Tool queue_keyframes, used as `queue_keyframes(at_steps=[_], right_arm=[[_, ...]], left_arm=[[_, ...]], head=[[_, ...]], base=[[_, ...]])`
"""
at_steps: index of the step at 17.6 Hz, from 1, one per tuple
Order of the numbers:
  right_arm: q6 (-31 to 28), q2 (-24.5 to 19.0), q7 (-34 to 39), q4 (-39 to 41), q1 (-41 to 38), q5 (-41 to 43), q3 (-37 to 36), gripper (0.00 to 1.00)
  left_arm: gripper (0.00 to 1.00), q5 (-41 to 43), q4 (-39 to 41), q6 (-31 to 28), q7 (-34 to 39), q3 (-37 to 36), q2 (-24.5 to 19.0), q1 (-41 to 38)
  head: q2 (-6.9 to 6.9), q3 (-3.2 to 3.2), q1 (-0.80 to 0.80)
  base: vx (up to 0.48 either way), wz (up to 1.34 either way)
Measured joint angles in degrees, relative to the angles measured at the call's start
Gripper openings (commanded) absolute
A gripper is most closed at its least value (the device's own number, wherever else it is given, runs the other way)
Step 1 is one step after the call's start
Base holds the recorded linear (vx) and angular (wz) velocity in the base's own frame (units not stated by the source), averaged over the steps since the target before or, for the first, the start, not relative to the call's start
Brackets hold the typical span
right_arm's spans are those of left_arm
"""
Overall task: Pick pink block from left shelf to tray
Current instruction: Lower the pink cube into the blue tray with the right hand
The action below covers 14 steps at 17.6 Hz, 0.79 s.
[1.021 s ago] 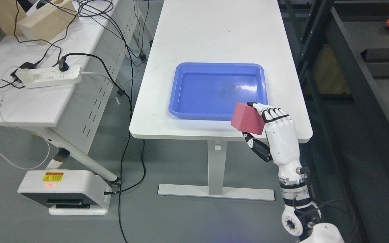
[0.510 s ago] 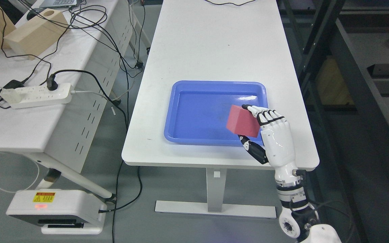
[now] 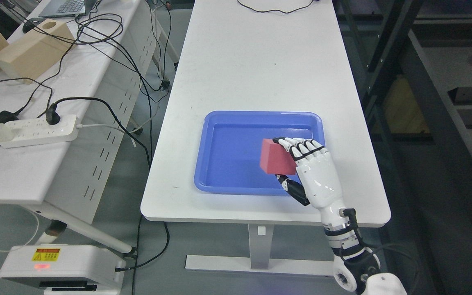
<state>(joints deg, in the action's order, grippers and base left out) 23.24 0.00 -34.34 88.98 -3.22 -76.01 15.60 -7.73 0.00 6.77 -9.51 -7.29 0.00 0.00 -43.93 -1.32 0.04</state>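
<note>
A: Start with the biggest thing. Why does the long white counter [image 3: 260, 61] matter here?

B: It carries the blue tray [image 3: 236, 186], which sits toward the near end, close to the front edge. I judge that placement keeps the tray within reach of the arm coming in from the lower right. The second counter [image 3: 19, 164] to the left only bears a power strip [image 3: 31, 130], cables, a laptop and a wooden box [image 3: 27, 51]; none of that belongs to the job.

A: And the tray itself?

B: Shallow, with a raised rim, and nothing lying in it that I can see. The rim would stop a dropped piece from sliding off.

A: Now the right robot hand [image 3: 301, 164].

B: It is closed around the pink block [image 3: 276, 157], fingers [image 3: 299, 148] wrapped over the top right edge and the thumb underneath. It holds the block over the tray's right half, near the front. Whether the block touches the tray floor I cannot tell; it looks lifted. The left arm does not show.

A: How does the block look?

B: A plain cube, more reddish pink than pale, matte, with crisp edges. It sits slightly turned in the grip, one broad face toward the camera. It looks light and rigid, so I expect it to land flat once let go.
</note>
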Motion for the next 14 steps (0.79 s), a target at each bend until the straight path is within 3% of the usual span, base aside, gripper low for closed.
queue_keyframes(at_steps=[5,14], right_arm=[[0.3,0.0,2.7,-0.5,0.0,-2.1,1.3,0.06],[0.3,0.0,13.7,-2.1,0.2,-2.8,2.5,0.1]], left_arm=[[1.0,0.0,0.0,0.0,0.0,0.0,0.0,0.0],[1.0,0.0,0.0,0.0,0.0,0.0,0.0,0.0]], head=[[0.0,0.0,0.0],[-0.01,0.0,0.0]], base=[[0.079,0.0],[0.082,0.0]])
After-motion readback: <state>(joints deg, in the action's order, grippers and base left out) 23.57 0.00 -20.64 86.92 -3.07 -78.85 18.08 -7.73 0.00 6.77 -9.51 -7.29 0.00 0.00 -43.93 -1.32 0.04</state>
